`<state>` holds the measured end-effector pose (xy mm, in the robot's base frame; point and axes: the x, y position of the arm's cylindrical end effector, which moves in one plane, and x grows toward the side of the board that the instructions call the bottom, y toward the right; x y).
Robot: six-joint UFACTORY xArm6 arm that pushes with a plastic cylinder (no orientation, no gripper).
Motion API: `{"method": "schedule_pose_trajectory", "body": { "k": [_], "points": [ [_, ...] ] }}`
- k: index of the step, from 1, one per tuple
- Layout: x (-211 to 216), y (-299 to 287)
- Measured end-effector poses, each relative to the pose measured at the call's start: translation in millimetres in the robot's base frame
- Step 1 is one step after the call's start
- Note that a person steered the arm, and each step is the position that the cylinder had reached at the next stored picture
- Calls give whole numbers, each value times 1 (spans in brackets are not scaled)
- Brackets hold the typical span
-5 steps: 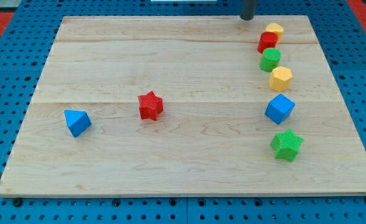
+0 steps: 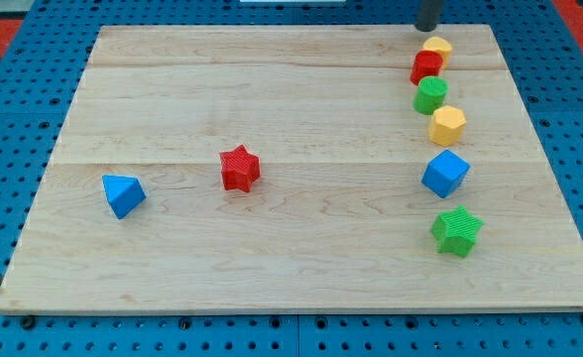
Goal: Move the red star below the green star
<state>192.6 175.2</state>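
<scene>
My tip (image 2: pixel 426 27) at the board's top edge, touching nothing, just above the yellow block (image 2: pixel 436 48), red star (image 2: pixel 239 168) mid-board, green star (image 2: pixel 456 231) near right edge

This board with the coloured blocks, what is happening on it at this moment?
A robot arm with a rod is meant to push the red star to below the green star. My tip is at the view's top, just above the yellow block, touching nothing. The red star sits untouched near the middle of the wooden board, far to the left of the green star.
</scene>
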Motion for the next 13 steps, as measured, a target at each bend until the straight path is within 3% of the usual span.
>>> {"method": "schedule_pose_trajectory", "body": {
  "k": [1, 3, 4, 5, 6, 9, 10, 12, 13],
  "points": [
    [-1, -29],
    [0, -31],
    [20, -42],
    [80, -116],
    [83, -168],
    [243, -223],
    [239, -275],
    [311, -242],
    [315, -296]
  ]
}}
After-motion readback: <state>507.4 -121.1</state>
